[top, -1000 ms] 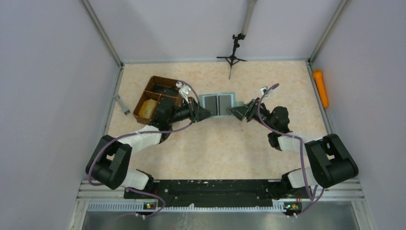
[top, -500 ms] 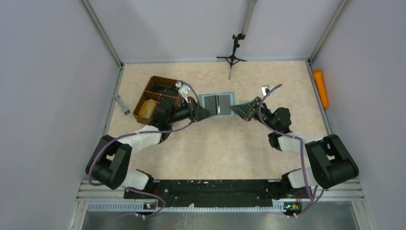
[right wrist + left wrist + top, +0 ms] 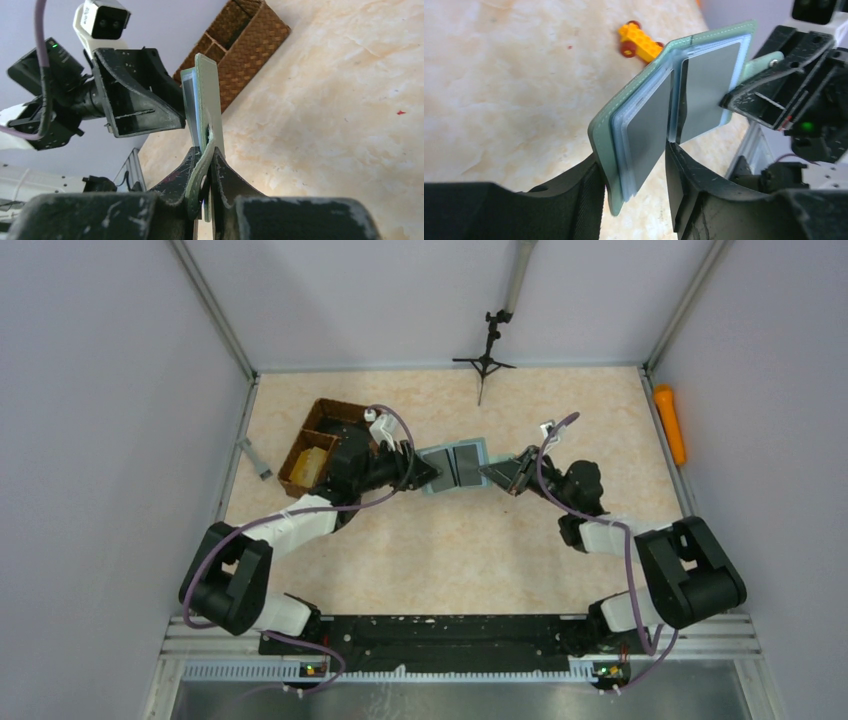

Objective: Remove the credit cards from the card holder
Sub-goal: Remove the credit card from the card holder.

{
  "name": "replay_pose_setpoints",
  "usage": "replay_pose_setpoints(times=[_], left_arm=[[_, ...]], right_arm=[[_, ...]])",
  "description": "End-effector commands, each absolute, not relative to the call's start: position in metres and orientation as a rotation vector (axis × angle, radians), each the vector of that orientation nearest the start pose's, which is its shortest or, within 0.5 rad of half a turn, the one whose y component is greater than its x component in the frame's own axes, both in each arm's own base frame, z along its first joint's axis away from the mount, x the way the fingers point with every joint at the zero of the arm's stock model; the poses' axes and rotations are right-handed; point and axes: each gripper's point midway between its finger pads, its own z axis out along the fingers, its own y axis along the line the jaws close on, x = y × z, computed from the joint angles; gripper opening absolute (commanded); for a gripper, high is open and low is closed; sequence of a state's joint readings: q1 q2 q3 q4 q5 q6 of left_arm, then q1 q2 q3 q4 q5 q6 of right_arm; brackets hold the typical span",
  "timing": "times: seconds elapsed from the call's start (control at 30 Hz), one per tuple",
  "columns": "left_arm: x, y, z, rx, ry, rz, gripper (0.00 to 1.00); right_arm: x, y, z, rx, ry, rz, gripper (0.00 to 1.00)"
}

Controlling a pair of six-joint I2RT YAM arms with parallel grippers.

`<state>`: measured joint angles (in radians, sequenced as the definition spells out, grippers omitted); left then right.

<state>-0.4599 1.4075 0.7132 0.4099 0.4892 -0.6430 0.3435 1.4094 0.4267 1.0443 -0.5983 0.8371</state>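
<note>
Card holder [image 3: 455, 468] open, no cards out yet: early stage.
It is held up over mid-table, nearer the far edge. Right pincer [image 3: 205, 172] is clamped on its right flap. Left pincer [image 3: 634, 170] is half-wide, straddling the left flap without pinching. Grey credit cards [image 3: 646, 132] sit in the sleeves of both halves. By my read, all the pulling is left to do.

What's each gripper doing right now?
Left gripper: open, jaws astride an edge of the card holder.
Right gripper: closed on the card holder.
</note>
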Motion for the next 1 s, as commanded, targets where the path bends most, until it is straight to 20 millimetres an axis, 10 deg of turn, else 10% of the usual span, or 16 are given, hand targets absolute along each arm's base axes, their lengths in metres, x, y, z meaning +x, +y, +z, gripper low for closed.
replay_pose_setpoints(times=[0.0, 0.23, 0.4, 0.6, 0.97], left_arm=[[0.333, -0.257, 0.169, 0.133, 2.033, -1.020, 0.50], [0.335, -0.239, 0.176, 0.076, 1.989, -0.926, 0.41], [0.320, -0.270, 0.185, 0.225, 1.944, -1.145, 0.29], [0.315, -0.307, 0.160, 0.268, 2.048, -1.435, 0.30], [0.320, -0.316, 0.137, 0.221, 2.151, -1.511, 0.45]], right_arm=[[0.325, 0.239, 0.192, -0.113, 1.690, 1.294, 0.00], [0.334, 0.244, 0.168, -0.068, 1.788, 1.322, 0.00], [0.335, 0.249, 0.158, -0.036, 1.815, 1.404, 0.00], [0.333, 0.257, 0.153, -0.036, 1.819, 1.497, 0.00], [0.331, 0.255, 0.158, -0.016, 1.793, 1.540, 0.00]])
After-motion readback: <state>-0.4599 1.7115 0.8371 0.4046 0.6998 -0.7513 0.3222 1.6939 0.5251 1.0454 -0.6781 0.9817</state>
